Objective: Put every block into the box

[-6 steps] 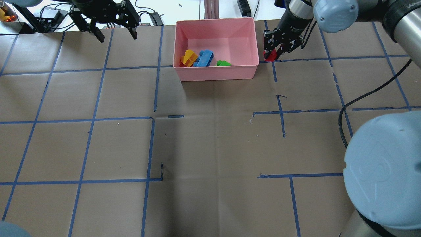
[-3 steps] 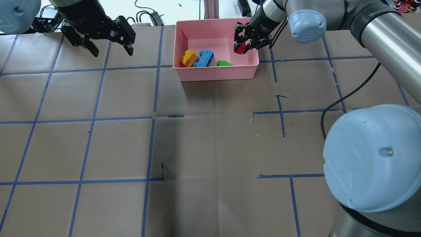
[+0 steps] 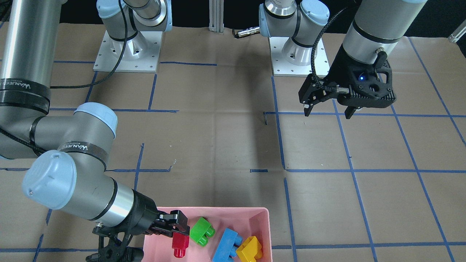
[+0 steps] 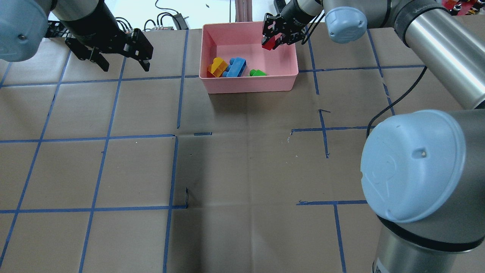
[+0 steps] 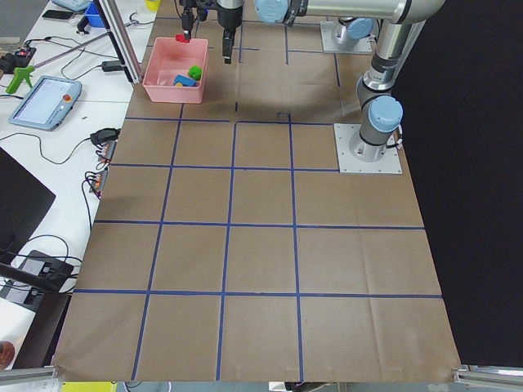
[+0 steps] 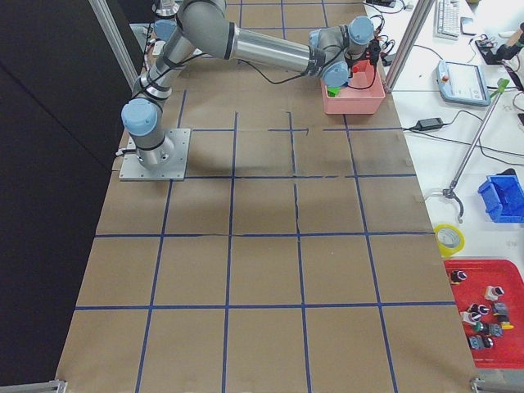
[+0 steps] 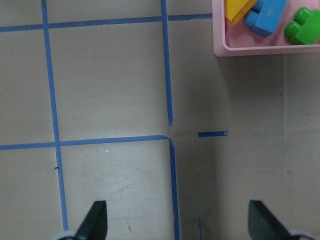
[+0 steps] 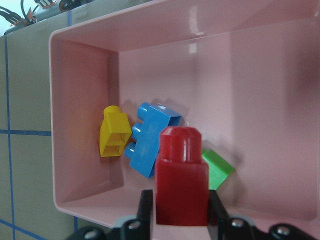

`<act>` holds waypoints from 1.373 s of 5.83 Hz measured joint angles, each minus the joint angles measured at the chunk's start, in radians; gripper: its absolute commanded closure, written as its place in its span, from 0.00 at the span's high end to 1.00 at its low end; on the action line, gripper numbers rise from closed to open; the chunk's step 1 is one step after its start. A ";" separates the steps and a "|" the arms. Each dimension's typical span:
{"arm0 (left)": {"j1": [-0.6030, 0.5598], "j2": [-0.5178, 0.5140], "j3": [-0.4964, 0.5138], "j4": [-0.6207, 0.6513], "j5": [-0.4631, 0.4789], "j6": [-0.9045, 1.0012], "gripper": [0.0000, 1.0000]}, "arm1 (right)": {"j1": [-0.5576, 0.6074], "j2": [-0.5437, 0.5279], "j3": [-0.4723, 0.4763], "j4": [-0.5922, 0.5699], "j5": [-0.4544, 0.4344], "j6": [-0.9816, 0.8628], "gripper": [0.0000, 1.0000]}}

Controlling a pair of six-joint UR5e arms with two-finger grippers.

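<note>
The right gripper point(image 4: 273, 37) pinches the red block point(image 8: 181, 177) above the box point(image 4: 248, 88), near its 1 o'clock corner. The other three blocks point(image 4: 235, 67) lie by its 6 o'clock wall. Lowering before release probably limits bounce. The left gripper point(image 4: 125, 68) hangs wide and empty at 9 o'clock.

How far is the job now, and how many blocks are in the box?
Done: the yellow block, blue block and green block lie in the box. In hand: the right gripper holds the red block above the inside of the box. Left: only to let that one go. The left gripper is open and empty, over the table beside the box.
</note>
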 measured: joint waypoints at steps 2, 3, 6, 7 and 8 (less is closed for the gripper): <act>0.002 -0.004 0.014 -0.016 0.004 0.000 1.00 | 0.001 -0.008 0.005 0.006 -0.034 -0.044 1.00; 0.003 -0.004 0.015 -0.020 0.005 0.000 1.00 | -0.003 -0.035 0.010 0.060 -0.096 -0.113 1.00; 0.003 -0.004 0.014 -0.022 0.005 0.000 0.99 | -0.011 -0.186 0.040 0.341 -0.345 -0.208 1.00; 0.003 -0.003 0.011 -0.022 0.005 0.000 1.00 | -0.011 -0.262 0.074 0.361 -0.406 -0.205 1.00; 0.003 -0.001 0.008 -0.022 0.005 0.000 0.99 | -0.010 -0.360 0.137 0.375 -0.423 -0.202 1.00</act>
